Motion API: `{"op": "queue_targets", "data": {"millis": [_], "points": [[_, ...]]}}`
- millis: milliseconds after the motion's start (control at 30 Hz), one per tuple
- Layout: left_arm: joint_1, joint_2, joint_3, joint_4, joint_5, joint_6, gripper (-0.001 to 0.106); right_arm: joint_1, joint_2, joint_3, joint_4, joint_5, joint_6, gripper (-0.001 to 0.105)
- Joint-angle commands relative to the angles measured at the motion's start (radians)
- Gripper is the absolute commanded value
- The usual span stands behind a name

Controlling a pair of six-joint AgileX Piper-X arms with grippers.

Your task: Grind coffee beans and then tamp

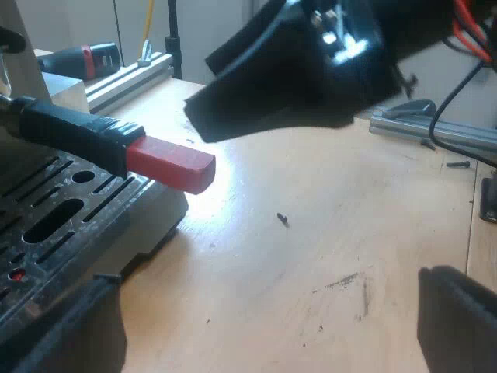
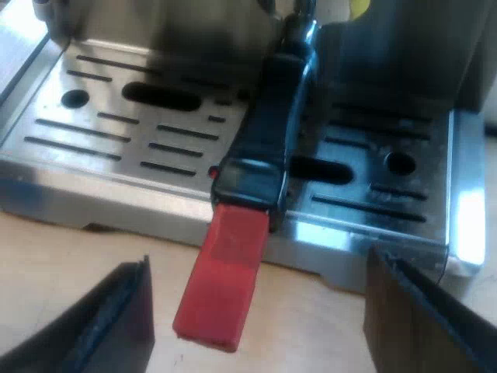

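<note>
The metal holder sits locked into the espresso machine's front, and its dark handle (image 2: 268,124) reaches out over the slotted drip tray (image 2: 116,132). The handle's red end (image 2: 221,287) juts past the tray's edge above the wooden table. My right gripper (image 2: 260,326) is open, its fingers (image 2: 116,322) wide apart on either side of the red end without touching it. My left gripper (image 1: 264,334) is also open, low over the bare tabletop beside the tray (image 1: 62,225). From there the red end (image 1: 172,165) shows, with the right arm's black body (image 1: 311,70) hovering just above and beyond it.
An aluminium rail (image 1: 128,78) with a red-and-black tool (image 1: 85,58) on it runs behind the machine. A second rail (image 1: 435,128) lies across the far side of the wooden table (image 1: 311,256). A small screw (image 1: 282,219) lies loose on the wood.
</note>
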Motion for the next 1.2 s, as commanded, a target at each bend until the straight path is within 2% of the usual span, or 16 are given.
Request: {"op": "queue_targets", "data": {"millis": [33,100,200,400,767,1200], "points": [[-0.004,0.003,-0.003,-0.019,0.007,-0.008,0.078,-0.027,0.006,-0.032,0.051,-0.072,0.016,0.061],[-0.004,0.003,-0.003,-0.023,0.007,-0.008,0.078,-0.056,0.013,-0.050,0.076,-0.127,0.048,0.061],[-0.004,0.003,-0.003,-0.024,0.007,-0.008,0.078,-0.086,0.034,-0.070,0.096,-0.185,0.060,0.061],[-0.004,0.003,-0.003,-0.024,0.007,-0.008,0.078,-0.114,0.088,-0.101,0.097,-0.210,0.060,0.061],[-0.004,0.003,-0.003,-0.024,0.009,-0.008,0.078,-0.170,0.181,-0.101,0.033,-0.254,0.060,0.061],[-0.004,0.003,-0.003,-0.024,0.009,-0.008,0.078,-0.179,0.205,0.008,-0.130,-0.251,0.041,0.061]]}}
